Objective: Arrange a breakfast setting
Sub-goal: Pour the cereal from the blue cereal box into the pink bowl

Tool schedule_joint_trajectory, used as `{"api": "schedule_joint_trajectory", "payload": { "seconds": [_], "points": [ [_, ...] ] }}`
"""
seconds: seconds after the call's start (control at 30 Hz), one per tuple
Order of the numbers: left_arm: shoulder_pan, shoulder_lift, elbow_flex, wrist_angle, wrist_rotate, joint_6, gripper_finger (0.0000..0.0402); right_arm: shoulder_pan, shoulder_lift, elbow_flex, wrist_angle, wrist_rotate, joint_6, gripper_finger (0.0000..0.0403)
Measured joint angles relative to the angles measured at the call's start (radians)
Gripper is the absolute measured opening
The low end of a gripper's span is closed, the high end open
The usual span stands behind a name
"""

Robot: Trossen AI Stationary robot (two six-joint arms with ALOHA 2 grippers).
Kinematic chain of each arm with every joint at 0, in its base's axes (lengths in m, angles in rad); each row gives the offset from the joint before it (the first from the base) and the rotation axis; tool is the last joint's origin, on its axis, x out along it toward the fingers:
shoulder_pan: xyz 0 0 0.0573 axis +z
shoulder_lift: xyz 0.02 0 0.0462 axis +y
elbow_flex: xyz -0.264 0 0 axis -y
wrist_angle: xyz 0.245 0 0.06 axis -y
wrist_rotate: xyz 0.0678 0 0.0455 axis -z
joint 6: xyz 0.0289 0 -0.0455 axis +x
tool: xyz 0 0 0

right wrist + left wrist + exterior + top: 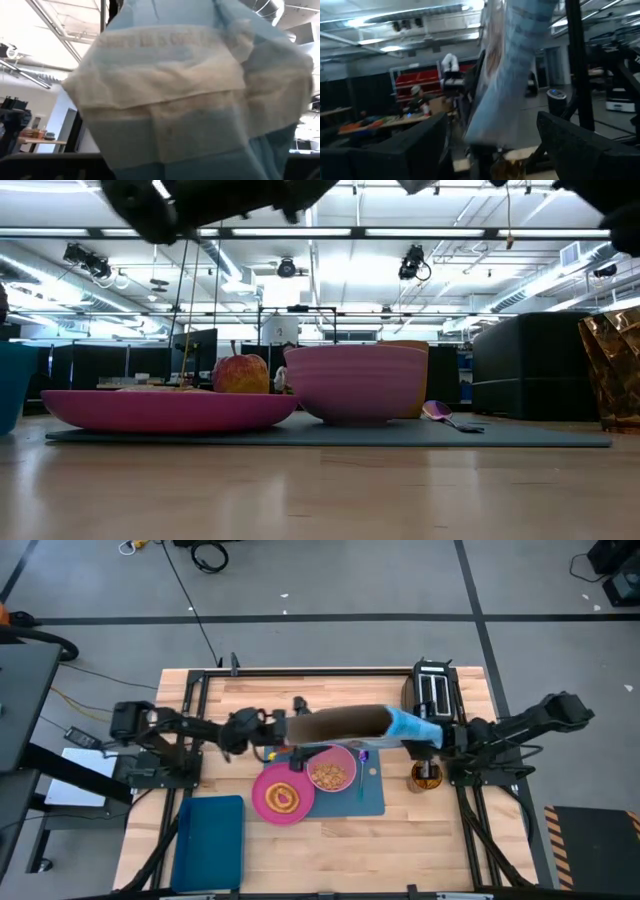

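1. Above the middle of the table you have one blue cereal box (pixel 385 724) lying on its side in the air, over the far edge of the placemat (pixel 374 795); its blue end points to your right arm and its brown end to your left arm
2. Your right claw (pixel 436 734) is clamped on the blue end of the box, and in the right wrist view the box (pixel 200 85) fills nearly the whole picture
3. Your left claw (pixel 283 727) sits just beside the brown end of the box with its two fingers (pixel 580 145) spread wide apart; in the left wrist view the box (pixel 507 70) stands between and beyond them, and you cannot tell whether they touch it
4. On the one blue placemat you have one pink plate (pixel 268 808), one pink bowl (pixel 345 762) with cereal in it just beside the plate, and one spoon (pixel 361 780) lying beside the bowl on the side away from the plate
5. From the low view you can count one red apple (pixel 240 373) behind the plate (pixel 170 410), with the bowl (pixel 355 383) beside it and the spoon (pixel 445 416) resting on the mat
6. Something round and light brown (pixel 283 798) lies on the plate; you cannot tell what it is
7. Off the mat you have one toaster (pixel 433 692) at the far right, one orange cup (pixel 426 777) beside the mat on the right, and one dark-blue tray (pixel 208 840) at the near left
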Motion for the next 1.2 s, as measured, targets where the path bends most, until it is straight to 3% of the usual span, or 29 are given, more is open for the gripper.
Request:
{"api": "schedule_joint_trajectory", "payload": {
  "seconds": [0.17,0.4,0.53,0.7,0.97,1.2],
  "points": [
    [0.006,0.075,0.107,0.002,0.057,-0.012,0.0316,-0.012,0.137,0.026,0.144,-0.03,0.011,0.0121],
    [0.006,0.083,0.132,0.077,0.099,-0.124,0.0294,-0.012,0.209,0.034,0.141,-0.028,0.016,0.0122],
    [0.005,0.083,0.132,0.087,0.122,-0.169,0.0246,-0.012,0.215,0.035,0.135,-0.019,0.017,0.0126],
    [0.014,0.082,0.132,0.084,0.145,-0.208,0.0158,-0.011,0.214,0.035,0.098,0.038,0.019,0.0144],
    [0.064,0.075,0.131,0.068,0.22,-0.216,0.0014,-0.01,0.207,0.035,-0.002,0.051,0.062,0.0242],
    [0.144,-0.078,0.13,-0.253,0.249,-0.189,0.0016,0.02,0.074,0.035,-0.241,0.249,0.004,0.0364]
  ]
}}
